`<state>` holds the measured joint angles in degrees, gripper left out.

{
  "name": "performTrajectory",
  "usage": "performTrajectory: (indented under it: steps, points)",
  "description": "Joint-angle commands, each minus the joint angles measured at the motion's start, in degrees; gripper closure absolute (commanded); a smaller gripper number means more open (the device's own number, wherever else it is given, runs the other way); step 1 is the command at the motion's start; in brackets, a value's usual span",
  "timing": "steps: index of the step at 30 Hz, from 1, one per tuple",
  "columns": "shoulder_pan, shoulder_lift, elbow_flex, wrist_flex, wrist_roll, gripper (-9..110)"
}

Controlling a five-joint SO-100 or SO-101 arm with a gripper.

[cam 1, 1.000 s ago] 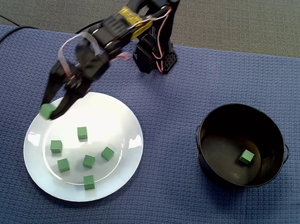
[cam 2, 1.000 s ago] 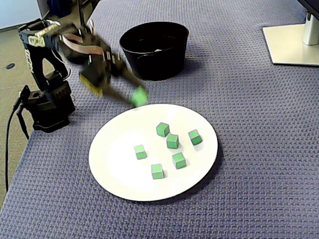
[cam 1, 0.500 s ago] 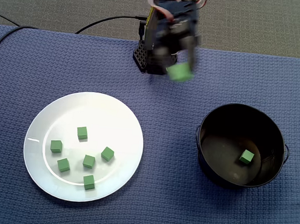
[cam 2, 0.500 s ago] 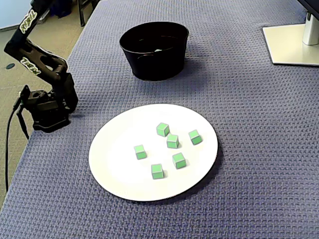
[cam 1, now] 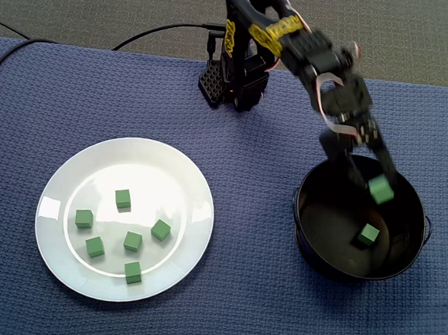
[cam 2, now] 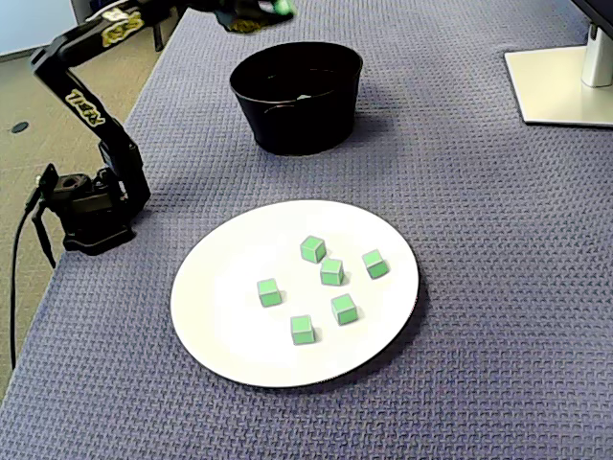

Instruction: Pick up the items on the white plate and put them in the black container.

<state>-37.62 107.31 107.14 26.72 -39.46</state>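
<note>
I am holding one green cube [cam 1: 380, 191] pinched between my fingers [cam 1: 389, 175]. They are closing tight on it, with no gap that I can make out. I am hanging it just above the open mouth of the black container [cam 1: 309, 221], inside the rim line as a fixed view shows it from above. In a fixed view from the side, my fingers [cam 2: 251, 13] are sitting high over the container [cam 2: 297, 105] and are partly cut off by the top edge, so the grip itself is hard to read there.

By my reckoning the job is barely getting going. A lone cube [cam 1: 368, 235] is lying on the floor inside the container, and the one I am carrying is about to join it once I let go. Six green cubes [cam 1: 132, 242] are waiting on the white plate [cam 1: 169, 175], which is sitting on the counter [cam 1: 245, 293] well apart from the container, to its left in that top-down view. That is leaving six more trips for me
</note>
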Motion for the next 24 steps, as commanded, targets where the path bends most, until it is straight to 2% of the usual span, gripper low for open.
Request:
performTrajectory:
  steps: [1,7,10,19,24]
  points:
    - [0.44,-11.6,-3.69,-0.26,5.1,102]
    - [0.88,-21.01,-5.98,1.76,3.43,102]
    - [-0.18,-23.47,-5.19,2.81,-2.2,99]
    - [0.18,-18.9,-2.02,5.62,-4.48,69]
    - [2.46,-8.26,-11.6,22.41,-10.46,68]
